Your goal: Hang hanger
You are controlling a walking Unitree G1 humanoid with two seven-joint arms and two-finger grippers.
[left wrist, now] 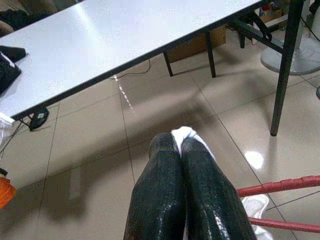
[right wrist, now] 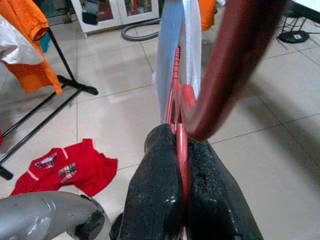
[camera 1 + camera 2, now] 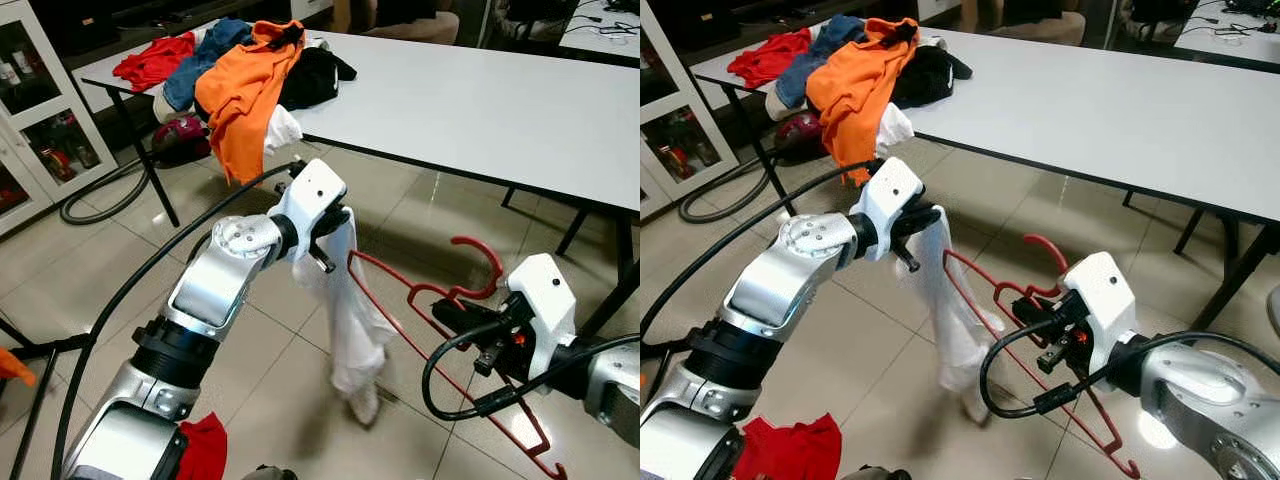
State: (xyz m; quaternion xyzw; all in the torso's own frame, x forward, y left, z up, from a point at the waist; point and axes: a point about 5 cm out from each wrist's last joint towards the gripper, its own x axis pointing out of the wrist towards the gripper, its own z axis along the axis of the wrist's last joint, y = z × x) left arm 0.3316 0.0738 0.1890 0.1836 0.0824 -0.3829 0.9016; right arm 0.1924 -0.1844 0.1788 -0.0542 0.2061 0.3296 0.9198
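Best to keep the hanger level and steady while feeding its near end into the cloth, without tugging fabric loose. Right gripper pressed tight on the hanger's red bar just below the hook, held low over the floor beside the table. Left gripper pinching the white cloth, fingers together, cloth dangling just beside the hanger

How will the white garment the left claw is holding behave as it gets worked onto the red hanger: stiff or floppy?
Likely floppy: the white garment hangs straight down in a limp bunch from the left claw, shut on its top. It looks thin and light, so it will probably sway and fold rather than hold shape. The red hanger, pinched in the right claw, seems rigid by contrast.
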